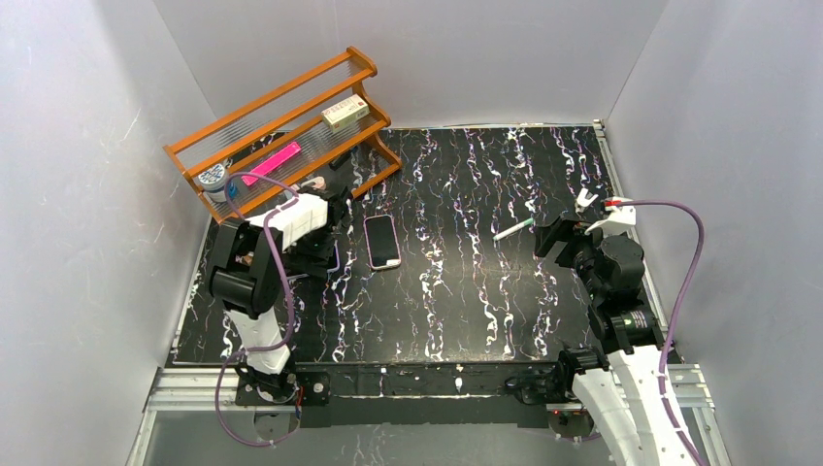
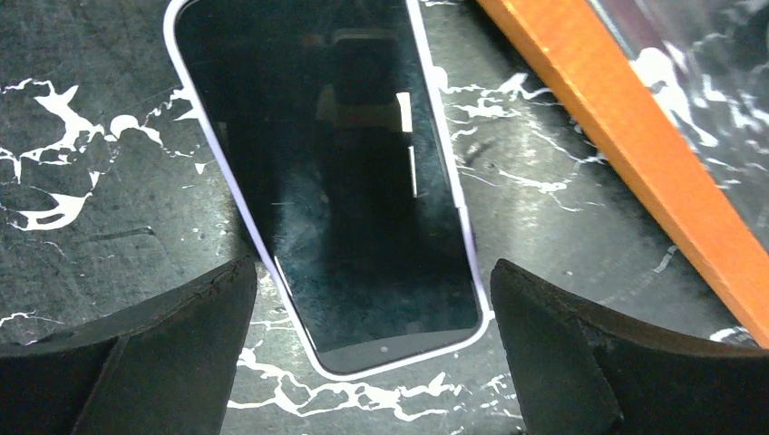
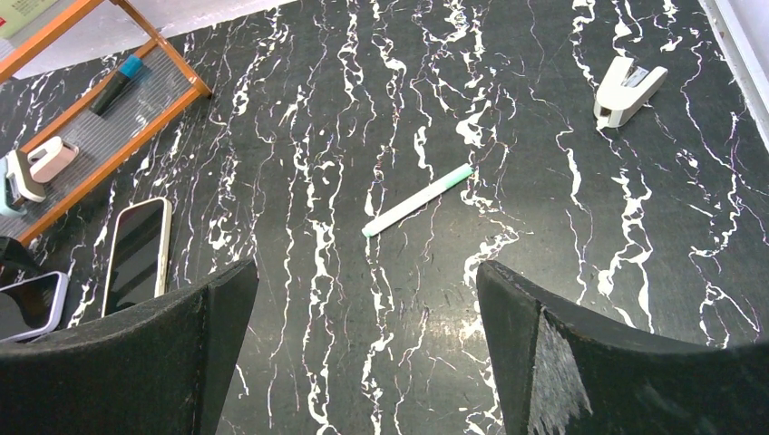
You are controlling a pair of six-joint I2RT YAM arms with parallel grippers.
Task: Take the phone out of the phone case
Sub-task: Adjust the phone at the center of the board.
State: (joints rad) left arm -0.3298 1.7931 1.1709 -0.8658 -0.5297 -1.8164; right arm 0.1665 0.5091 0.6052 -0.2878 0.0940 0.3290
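The phone (image 2: 345,181) lies face up on the worktop (image 1: 466,291), its dark glass screen glossy and lightly smudged, and it sits inside a thin pale lilac case (image 2: 451,181) that shows only as a smooth rim around the edges. Its far end is cut off at the top of the left wrist view. From above it is almost wholly hidden under the left arm, and the right wrist view catches just one corner at the frame's edge. The left tool (image 2: 372,272) hangs over the phone's near end with its two matt black fingers spread wide, one on each side of the case, holding nothing. Whether the fingers touch the rim cannot be told. Just beside this phone a second phone (image 1: 382,241) lies flat, also screen up, with a light rim; whether that rim is a case is hard to make out. Behind both stands an orange wooden rack (image 1: 281,126) with ribbed clear shelves. The things on it include a dark marker with a blue cap and a pale box. The worktop is black with white marble-like veins. Well apart, on the right, the right tool (image 3: 363,272) is also wide open and empty above the worktop, near a slim green and white pen (image 3: 417,201) and a white stapler (image 3: 626,89).
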